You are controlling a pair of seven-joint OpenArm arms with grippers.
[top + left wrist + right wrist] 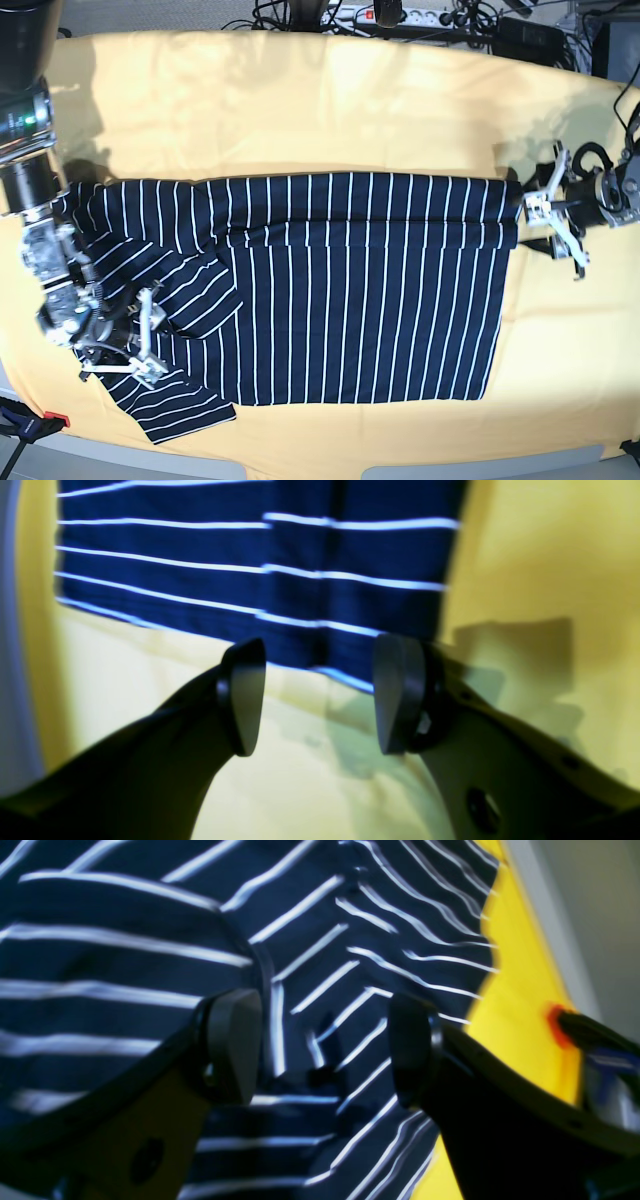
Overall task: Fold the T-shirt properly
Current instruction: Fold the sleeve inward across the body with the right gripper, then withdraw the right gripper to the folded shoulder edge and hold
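Here the T-shirt (340, 290), dark navy with thin white stripes, lies spread across the middle of the yellow cloth (300, 100) that covers the worktop. Its upper long edge is folded over into a narrow band along the top, and one sleeve fans out at the lower left of the base view. The right hand (143, 335) sits over that sleeve region with its fingers parted and nothing between them; its wrist view shows rumpled striped fabric beneath the gap. The left hand (553, 215) is up in the air at the opposite end, just beside the shirt's folded edge, released likewise, with bare yellow cloth under its fingers (245, 695). Cables and a power strip (400, 15) lie beyond the far edge of the cloth.
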